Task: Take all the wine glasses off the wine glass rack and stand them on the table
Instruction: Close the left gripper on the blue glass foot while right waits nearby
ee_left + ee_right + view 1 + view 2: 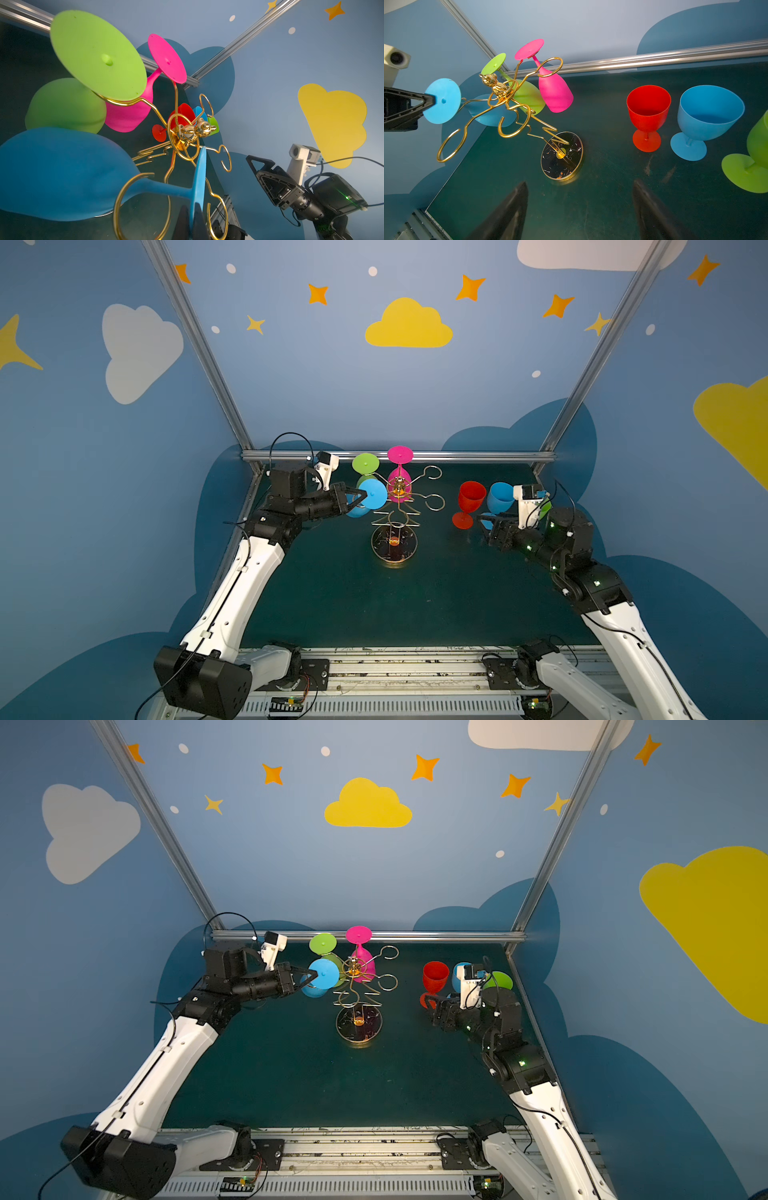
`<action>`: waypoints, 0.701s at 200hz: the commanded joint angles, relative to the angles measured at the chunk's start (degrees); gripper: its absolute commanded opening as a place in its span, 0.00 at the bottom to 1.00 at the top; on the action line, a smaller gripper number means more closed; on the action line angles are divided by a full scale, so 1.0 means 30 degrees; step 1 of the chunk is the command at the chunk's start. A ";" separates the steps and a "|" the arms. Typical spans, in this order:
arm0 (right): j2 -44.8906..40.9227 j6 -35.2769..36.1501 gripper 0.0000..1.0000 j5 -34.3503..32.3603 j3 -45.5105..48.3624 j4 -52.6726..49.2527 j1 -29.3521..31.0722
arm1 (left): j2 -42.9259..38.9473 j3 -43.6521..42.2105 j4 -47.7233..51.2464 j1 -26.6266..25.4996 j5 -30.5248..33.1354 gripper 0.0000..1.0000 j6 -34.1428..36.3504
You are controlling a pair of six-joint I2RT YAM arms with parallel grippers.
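Nearest the lens, my left arm [232, 593] and right arm [615, 622] rise from the lower corners of both top views toward mid-frame. Dark green table [332, 601] fills the floor between them.

Rack [394, 553] stands upright at frame centre, with its round base flat on the table. Three glasses hang bowl-down from its wire arms. Blue hung glass [372, 493] is on the left side. Green hung glass [365, 463] is just above it in the frame. Pink glass [400, 455] is at the top of the rack.

At the right of the frame, well apart from the rack, three more stand upright in a row: red glass [471, 495], blue standing glass [500, 497] and green standing glass [758, 145]. The green one is mostly hidden behind my wrist camera in the top views.

Left pincer [360, 497] is pinching the rim of the blue hung glass's foot. The left wrist view shows that foot edge-on between my fingers [184, 224], and the stem appears to run through a gold loop [124, 187].

Right pincer [581, 209] is spread wide, grips nothing, and sits high over the table.

Small gold bear [195, 131] sits atop the rack's post.
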State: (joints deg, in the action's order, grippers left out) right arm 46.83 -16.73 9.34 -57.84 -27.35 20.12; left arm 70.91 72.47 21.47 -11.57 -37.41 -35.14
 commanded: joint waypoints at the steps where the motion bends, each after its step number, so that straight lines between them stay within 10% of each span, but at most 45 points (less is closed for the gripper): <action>1: -0.0292 -0.0040 0.78 -0.0214 -0.0464 -0.0103 0.0061 | 0.0235 0.0651 0.0261 -0.0147 0.0367 0.03 0.0632; 140: -0.0785 -0.0071 0.79 -0.0361 -0.0582 -0.0286 0.0032 | 0.0642 0.1154 -0.1392 -0.0162 0.1859 0.03 -0.0397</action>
State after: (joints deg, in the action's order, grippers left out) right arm 45.23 -16.73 8.97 -57.87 -27.90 20.12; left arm 72.86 73.43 20.97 -12.25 -33.39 -35.62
